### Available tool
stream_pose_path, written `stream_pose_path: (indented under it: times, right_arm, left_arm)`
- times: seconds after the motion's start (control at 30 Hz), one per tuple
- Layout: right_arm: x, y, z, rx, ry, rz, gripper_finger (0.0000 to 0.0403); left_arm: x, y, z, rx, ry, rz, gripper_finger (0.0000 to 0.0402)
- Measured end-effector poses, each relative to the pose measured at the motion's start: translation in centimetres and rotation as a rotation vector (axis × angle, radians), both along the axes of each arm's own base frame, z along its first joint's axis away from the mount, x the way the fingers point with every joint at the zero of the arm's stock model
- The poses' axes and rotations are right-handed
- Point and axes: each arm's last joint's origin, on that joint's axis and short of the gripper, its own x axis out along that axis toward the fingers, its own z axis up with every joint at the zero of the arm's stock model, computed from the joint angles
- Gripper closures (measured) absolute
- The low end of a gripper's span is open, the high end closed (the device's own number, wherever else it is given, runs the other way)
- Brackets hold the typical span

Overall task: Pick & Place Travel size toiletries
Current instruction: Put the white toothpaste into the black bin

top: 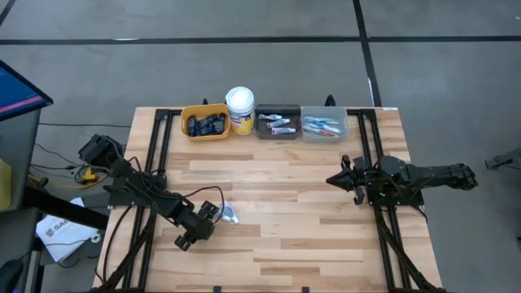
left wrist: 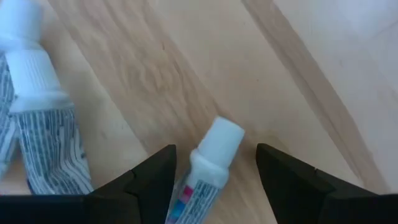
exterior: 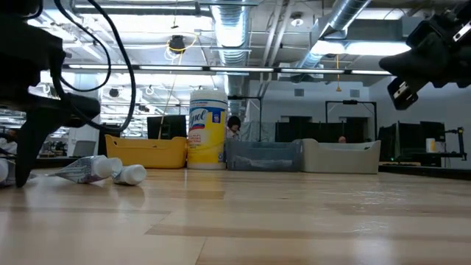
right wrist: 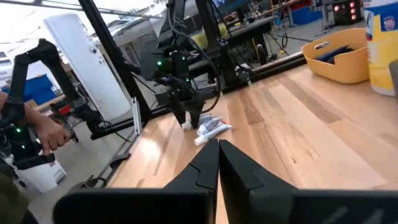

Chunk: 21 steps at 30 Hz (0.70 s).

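Observation:
Three small white tubes lie on the table in front of my left arm. One white tube [left wrist: 208, 165] with red-blue marks and a white cap lies between the fingers of my left gripper [left wrist: 214, 180], which is open and low over the table [top: 216, 213]. The other two white tubes lie beside it, outside the fingers. The tubes show in the low view [exterior: 110, 171] and the high view [top: 230, 215]. My right gripper [top: 335, 180] is shut and empty, raised over the table's right half; it also shows in the right wrist view [right wrist: 217, 155].
Along the far edge stand a yellow bin [top: 205, 122] with dark navy tubes, a white-lidded yellow tub [top: 240, 108], a dark bin [top: 278, 124] with white tubes and a grey bin [top: 324, 125] with toothbrushes. A person's hand [right wrist: 53, 134] shows beyond the table's left side.

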Motion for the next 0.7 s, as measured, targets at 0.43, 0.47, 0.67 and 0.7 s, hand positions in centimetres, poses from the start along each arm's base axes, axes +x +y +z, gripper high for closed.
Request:
stream_pose_path:
  times: [0.43,0.47,0.67,0.7]
  right_arm:
    - [0.01,-0.03,-0.02,0.014,0.002,-0.004,0.0398]
    - [0.01,-0.03,-0.02,0.014,0.003,-0.004,0.0398]
    - [0.01,-0.03,-0.04,0.014,0.003,-0.004,0.0398]
    - [0.01,-0.03,-0.04,0.014,0.003,-0.004,0.0398]
  left_arm:
    - [0.21,-0.08,-0.07,0.025,-0.063,-0.088,0.0223]
    - [0.11,-0.02,-0.19,0.025,-0.058,-0.088,0.0235]
    - [-0.06,0.04,-0.40,0.018,-0.056,-0.093,0.0307]
    - [-0.04,0.03,-0.39,0.016,-0.058,-0.093,0.0315]
